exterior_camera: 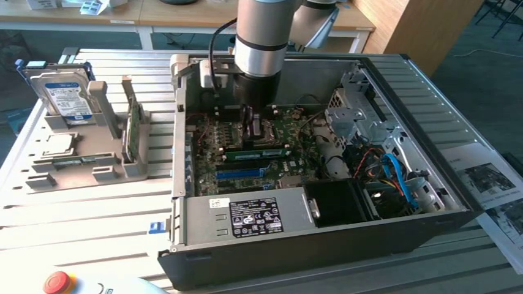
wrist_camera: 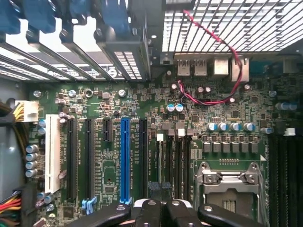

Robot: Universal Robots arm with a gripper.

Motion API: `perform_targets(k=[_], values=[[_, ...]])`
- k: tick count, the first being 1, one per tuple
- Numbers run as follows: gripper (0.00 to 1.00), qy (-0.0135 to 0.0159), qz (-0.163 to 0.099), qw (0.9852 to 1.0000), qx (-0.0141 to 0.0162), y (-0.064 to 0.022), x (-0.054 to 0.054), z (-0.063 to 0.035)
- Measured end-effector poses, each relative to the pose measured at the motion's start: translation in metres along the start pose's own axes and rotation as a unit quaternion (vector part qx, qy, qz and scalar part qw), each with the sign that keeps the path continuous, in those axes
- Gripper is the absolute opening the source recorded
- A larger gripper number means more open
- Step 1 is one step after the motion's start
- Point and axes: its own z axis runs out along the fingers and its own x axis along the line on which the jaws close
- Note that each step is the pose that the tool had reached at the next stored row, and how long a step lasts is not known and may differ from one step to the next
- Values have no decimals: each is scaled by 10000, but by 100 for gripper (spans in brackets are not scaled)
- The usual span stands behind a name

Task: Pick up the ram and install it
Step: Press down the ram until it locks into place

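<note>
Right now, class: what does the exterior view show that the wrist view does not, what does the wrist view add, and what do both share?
Exterior view alone: the hard drive and a green card standing in the grey holder, the power supply, and a red button.

Wrist view alone: the white slot, a red wire and the CPU socket.

Both: the motherboard and the shut gripper above it.

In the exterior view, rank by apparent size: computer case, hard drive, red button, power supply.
1. Computer case
2. Power supply
3. Hard drive
4. Red button, though the frame's edge cuts it off and it sits nearer the camera, so its place is unsure.
</note>
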Motion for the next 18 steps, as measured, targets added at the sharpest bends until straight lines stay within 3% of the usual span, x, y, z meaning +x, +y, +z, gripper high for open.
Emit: perform_targets(k=[18], values=[[10,0,0,10000,-1,4,18,-469]])
